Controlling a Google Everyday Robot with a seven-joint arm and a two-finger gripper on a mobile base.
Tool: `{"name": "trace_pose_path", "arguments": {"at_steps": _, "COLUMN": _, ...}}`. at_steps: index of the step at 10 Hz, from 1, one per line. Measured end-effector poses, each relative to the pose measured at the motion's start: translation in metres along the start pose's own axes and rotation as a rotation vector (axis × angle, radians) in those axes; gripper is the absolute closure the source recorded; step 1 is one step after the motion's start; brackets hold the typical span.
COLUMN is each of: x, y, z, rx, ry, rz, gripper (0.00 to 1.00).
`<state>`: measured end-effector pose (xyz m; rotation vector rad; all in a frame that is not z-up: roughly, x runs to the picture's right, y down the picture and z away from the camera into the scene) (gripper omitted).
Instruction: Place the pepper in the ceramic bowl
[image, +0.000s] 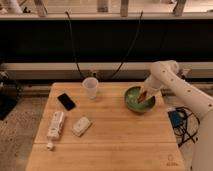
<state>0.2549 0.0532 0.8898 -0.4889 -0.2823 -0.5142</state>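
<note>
A green ceramic bowl (131, 103) sits on the right side of the wooden table (115, 140). My white arm reaches in from the right, and my gripper (144, 96) is lowered into the bowl. A small reddish-orange thing at the gripper's tip, inside the bowl, looks like the pepper (140, 100). I cannot tell whether it is held or lying free.
A clear plastic cup (90, 88) stands left of the bowl. A black phone (66, 101) lies at the left. A white packet (55, 125) and a small white box (81, 126) lie at the front left. Black cables hang behind the table. A blue object (175, 120) sits beside the table's right edge.
</note>
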Motion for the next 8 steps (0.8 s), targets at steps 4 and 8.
{"name": "trace_pose_path", "arguments": {"at_steps": 4, "x": -0.0010, "y": 0.0016, "z": 0.0081, "rx": -0.009, "ry": -0.015, "rz": 0.001, "gripper": 0.20}}
{"name": "trace_pose_path", "arguments": {"at_steps": 8, "x": 0.0054, "y": 0.0063, "z": 0.0042, "rx": 0.003, "ry": -0.013, "rz": 0.004, "gripper": 0.35}}
